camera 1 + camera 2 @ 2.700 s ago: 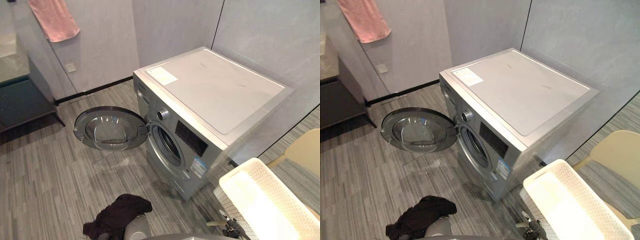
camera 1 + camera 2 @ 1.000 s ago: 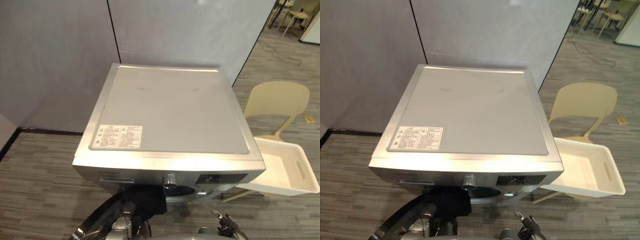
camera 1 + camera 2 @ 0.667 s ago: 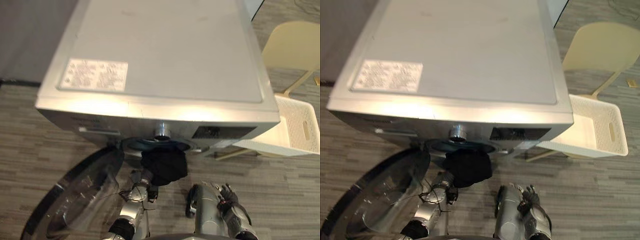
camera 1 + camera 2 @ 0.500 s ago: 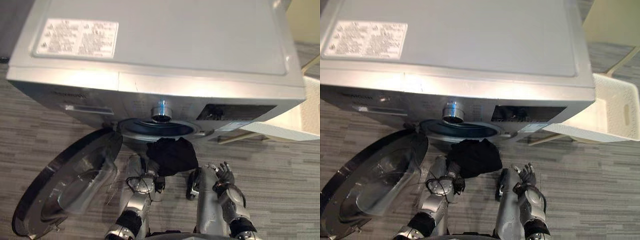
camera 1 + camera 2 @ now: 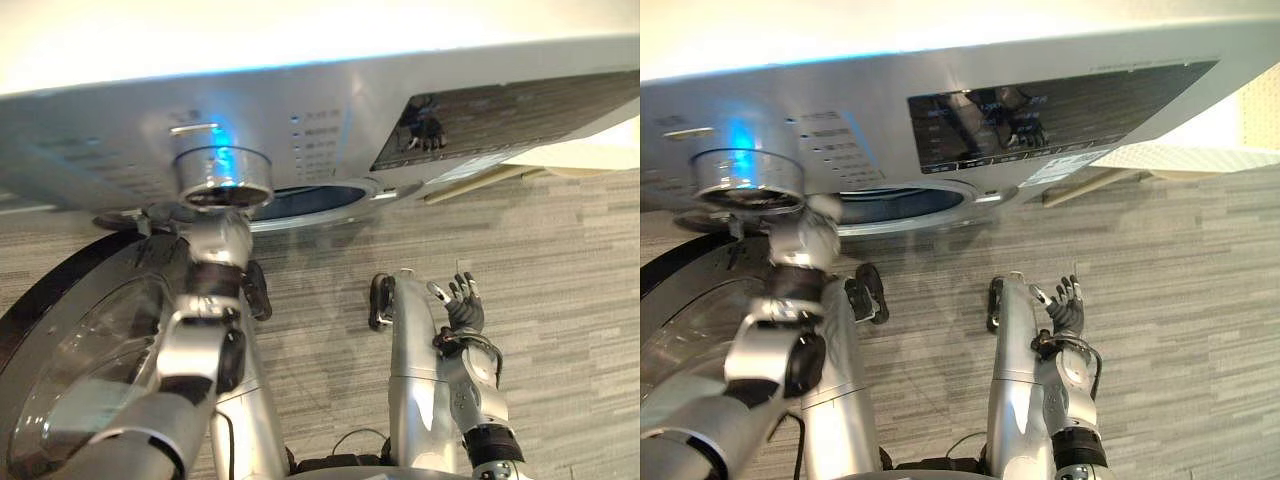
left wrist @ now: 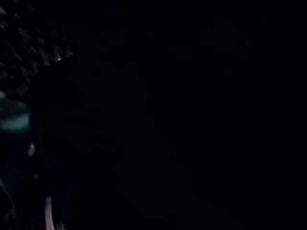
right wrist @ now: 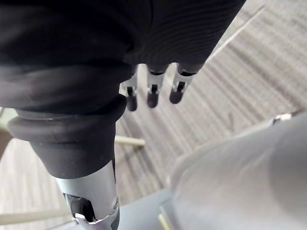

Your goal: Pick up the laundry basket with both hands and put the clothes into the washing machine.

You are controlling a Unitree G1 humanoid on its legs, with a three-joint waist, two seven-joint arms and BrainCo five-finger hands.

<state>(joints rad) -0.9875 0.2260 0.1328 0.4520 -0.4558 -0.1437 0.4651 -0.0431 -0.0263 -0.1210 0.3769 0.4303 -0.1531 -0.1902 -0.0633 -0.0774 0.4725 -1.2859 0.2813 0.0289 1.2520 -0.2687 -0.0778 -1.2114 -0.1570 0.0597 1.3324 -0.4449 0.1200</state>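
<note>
The silver washing machine (image 5: 320,110) looms close above, with its control knob (image 5: 220,175) and the dark drum opening (image 5: 310,200) beneath it. My left arm (image 5: 215,260) reaches up into that opening, and the hand is hidden past the rim; the left wrist view is dark. No dark garment is in sight. My right hand (image 5: 462,305) hovers over the floor to the right of the opening, fingers straight and spread, holding nothing. Its fingers (image 7: 153,91) hang free above the floor. A corner of the cream laundry basket (image 5: 1260,105) shows at the far right, behind the machine.
The round glass door (image 5: 70,350) stands swung open at the lower left, close beside my left arm. A pale chair leg (image 5: 480,180) slants under the machine's right corner. Grey striped flooring (image 5: 560,330) lies to the right of my right hand.
The camera has dipped low and close to the machine's front. My left arm has gone up into the drum opening with the dark garment, which is now out of sight. My right hand stays open.
</note>
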